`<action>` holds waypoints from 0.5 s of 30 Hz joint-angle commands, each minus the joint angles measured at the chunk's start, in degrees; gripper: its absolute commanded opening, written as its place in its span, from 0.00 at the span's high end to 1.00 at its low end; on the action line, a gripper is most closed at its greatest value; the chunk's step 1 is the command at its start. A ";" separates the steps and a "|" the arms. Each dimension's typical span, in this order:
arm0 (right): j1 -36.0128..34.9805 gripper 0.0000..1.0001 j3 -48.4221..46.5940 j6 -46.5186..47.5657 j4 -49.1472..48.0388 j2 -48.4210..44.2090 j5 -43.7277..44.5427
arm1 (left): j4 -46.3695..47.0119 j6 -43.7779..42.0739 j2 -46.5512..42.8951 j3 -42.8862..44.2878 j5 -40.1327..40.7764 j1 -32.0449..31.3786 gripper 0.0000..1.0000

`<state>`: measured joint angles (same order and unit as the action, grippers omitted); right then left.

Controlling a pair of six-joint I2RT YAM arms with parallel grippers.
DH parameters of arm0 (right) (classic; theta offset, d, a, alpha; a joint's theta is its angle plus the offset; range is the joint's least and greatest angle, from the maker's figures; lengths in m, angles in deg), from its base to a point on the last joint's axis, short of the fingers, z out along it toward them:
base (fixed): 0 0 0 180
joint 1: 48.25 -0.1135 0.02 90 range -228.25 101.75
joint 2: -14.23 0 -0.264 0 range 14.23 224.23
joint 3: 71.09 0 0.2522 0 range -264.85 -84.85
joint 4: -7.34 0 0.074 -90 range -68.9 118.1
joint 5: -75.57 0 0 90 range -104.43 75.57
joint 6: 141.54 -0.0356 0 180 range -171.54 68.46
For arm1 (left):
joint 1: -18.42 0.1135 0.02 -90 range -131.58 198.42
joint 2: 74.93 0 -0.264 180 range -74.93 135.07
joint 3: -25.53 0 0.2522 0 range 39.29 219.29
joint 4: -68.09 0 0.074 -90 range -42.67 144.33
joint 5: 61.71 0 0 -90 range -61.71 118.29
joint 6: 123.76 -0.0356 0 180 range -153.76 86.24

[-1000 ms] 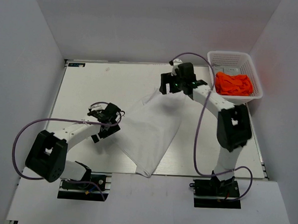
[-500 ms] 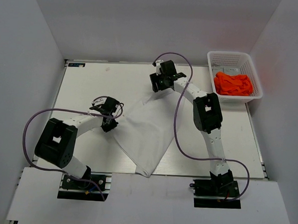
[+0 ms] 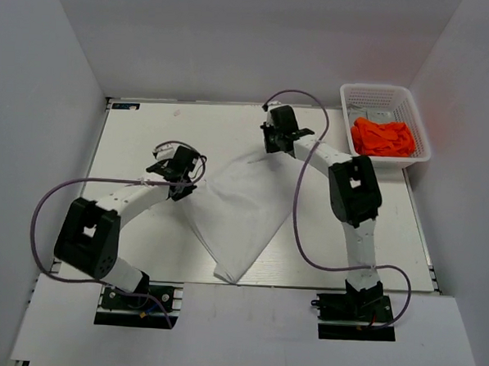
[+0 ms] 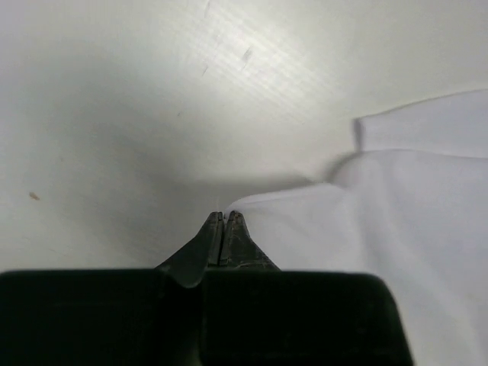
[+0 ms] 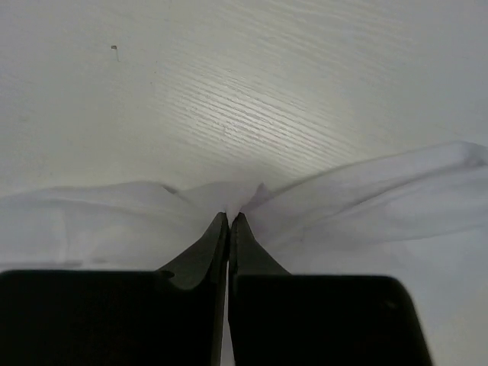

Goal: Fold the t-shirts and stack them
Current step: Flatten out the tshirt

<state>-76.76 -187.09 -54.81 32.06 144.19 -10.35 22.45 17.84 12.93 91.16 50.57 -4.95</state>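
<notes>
So the white t-shirt (image 3: 244, 220) lies in the middle of the big white counter (image 3: 149, 129). Its long way runs from the far side to the near side. The near end leans a bit to the left. That end comes down to a narrow tip, close to the front edge of the counter. The far end is wide, with one corner out to the left and another out to the right.

Plain pale walls (image 3: 252, 44) stand around the counter on three sides. The counter top has faint wood lines and a few small specks.

The shirt is smooth and flat over most of it, with soft folds near the top. It looks a bit like a kite.

Two white and black arms reach in from the near edge, each with a purple cable (image 3: 295, 227) looping beside it.

A white plastic lattice basket (image 3: 347, 94) sits at the far right corner, well apart from the white shirt. The orange t-shirt (image 3: 384, 137) is bunched up inside it.

The right pincer (image 3: 268, 147) is at the far top of the white shirt. Its jaws are closed tight, and the wrist view shows cloth gathered up into a little peak between them. The left pincer (image 3: 191, 188) is at the shirt's left corner. Its jaws are closed tight too, with the edge of the cloth caught right at the tips.
</notes>
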 commanded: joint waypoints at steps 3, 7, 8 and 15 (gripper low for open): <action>0.21 1.00 14.94 -4.55 -18.07 -26.83 8.31 | 6.73 -6.58 -17.35 5.51 7.60 -0.27 1.00; 0.12 1.00 23.21 -5.08 -20.36 -39.93 12.62 | 11.83 -12.81 -25.53 9.19 4.27 -0.79 1.00; -0.05 1.00 24.70 -4.65 -20.54 -45.52 13.41 | 14.28 -13.88 -28.15 9.73 2.08 -0.79 1.00; -0.05 1.00 26.56 -2.19 -17.74 -66.19 14.74 | 18.17 -21.09 -37.74 17.63 -4.26 -0.79 1.00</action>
<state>-76.78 -161.17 -58.37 14.97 83.82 2.13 37.77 1.84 -21.50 105.09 50.20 -5.50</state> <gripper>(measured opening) 0.012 0.022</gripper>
